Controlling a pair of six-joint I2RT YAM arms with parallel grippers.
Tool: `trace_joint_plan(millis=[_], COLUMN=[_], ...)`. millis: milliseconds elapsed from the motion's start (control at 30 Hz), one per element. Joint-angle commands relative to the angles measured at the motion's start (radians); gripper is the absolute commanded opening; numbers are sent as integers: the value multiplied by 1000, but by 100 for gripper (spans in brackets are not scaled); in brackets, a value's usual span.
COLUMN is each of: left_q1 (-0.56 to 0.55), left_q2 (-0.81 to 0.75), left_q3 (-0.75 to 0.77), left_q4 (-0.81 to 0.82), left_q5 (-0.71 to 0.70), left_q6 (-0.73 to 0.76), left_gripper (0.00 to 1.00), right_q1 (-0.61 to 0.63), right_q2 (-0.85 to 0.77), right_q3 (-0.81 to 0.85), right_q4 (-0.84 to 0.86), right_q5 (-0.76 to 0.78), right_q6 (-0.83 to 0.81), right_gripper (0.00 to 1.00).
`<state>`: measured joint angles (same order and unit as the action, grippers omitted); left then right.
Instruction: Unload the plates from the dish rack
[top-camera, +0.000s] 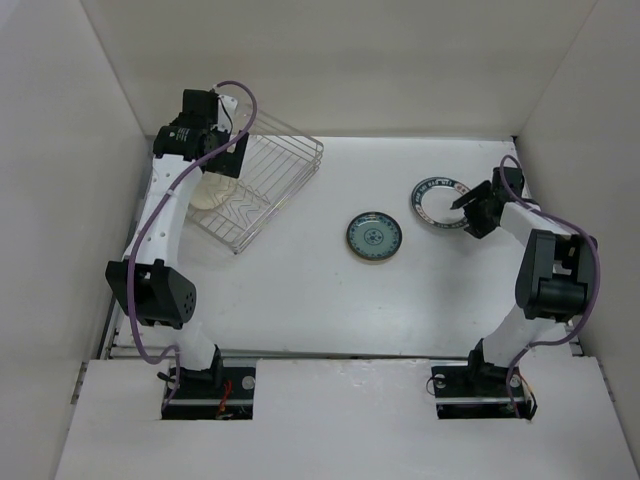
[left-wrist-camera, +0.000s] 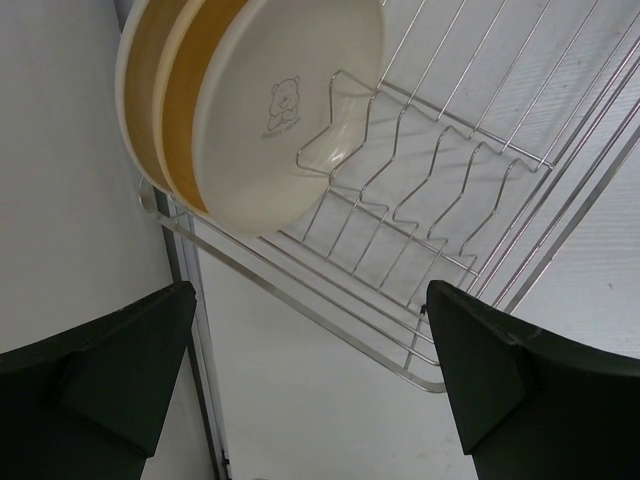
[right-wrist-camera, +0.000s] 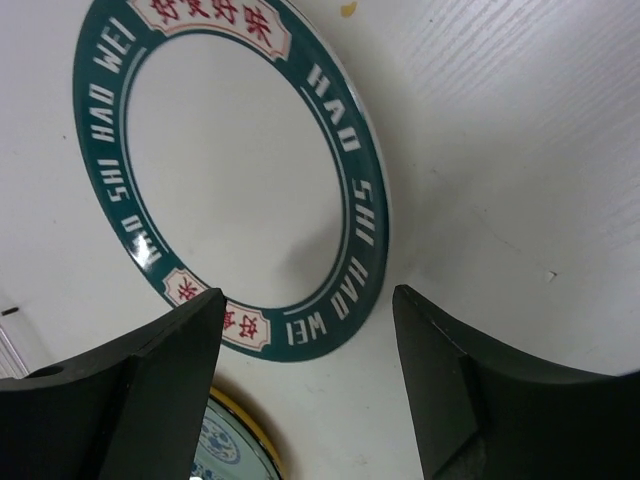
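Clearly my left tool (left-wrist-camera: 310, 350), fingers apart and empty, is the nearer one: cream plates (left-wrist-camera: 290, 110) stand on edge ahead-left of it, at one end of the dish rack (left-wrist-camera: 300, 300).

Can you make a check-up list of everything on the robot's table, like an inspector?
Surface: white table.
Job's things: dish rack at far left holds cream plates upright; teal plate and green-rimmed plate lie flat on the table.
Clutter: small yellowish speck by the green-rimmed plate.
Grippers: left gripper open above the rack; right gripper open above the green-rimmed plate.
Cables: purple cable along each arm.
Surroundings: white walls on three sides.
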<state>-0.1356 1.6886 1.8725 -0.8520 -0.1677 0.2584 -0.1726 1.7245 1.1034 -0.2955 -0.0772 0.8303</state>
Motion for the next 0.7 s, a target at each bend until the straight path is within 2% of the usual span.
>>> trace_joint_plan(millis=[0,333,500,600,633,667], left_q1=[7,16,65,106,122,137], left_q2=[-13,-3,58,132,152,175], left_q3=[-6,-6,29,106,135,167], left_q4=[11,39,44,10,-2,-18], left_q5=[-29,-84,-35,31,48,92], left_q6=[22,93,227,240,222,211], left_gripper=[100,100,100,84,69,64], right_q1=[-1,-1,47,84,84,99], right_q2=[-39,-34,-176,-236,-247,-259], right_q3=[-23,-33,-68,-68,-68,-68], right_q4=[2,-7,-7,-19,-36,-51], right_q5=[-4,2,51,73,82,82], right_q6=[-14,-23,-54,-69,-69,-69], right_gripper=[74,74,74,74,74,74])
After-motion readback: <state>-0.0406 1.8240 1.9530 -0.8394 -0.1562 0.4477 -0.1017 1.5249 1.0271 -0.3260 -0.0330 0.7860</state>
